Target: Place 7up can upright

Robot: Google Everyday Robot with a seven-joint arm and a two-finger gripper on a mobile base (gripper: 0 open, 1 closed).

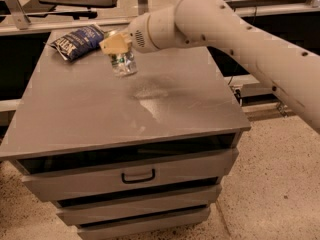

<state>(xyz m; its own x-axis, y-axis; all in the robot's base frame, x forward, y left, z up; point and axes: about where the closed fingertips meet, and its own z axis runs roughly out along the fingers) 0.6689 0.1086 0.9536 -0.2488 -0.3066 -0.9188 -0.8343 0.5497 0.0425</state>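
The 7up can (123,64), silvery-white with faint green marks, hangs roughly upright from my gripper (117,51), just above the back middle of the grey cabinet top (100,114). The tan fingers (114,43) are shut on the can's upper part. The white arm reaches in from the upper right. I cannot tell whether the can's base touches the surface.
A dark blue crinkled chip bag (76,41) lies at the cabinet's back left corner, close to the left of the can. The cabinet has drawers (137,175) at its front. A speckled floor (280,184) lies to the right.
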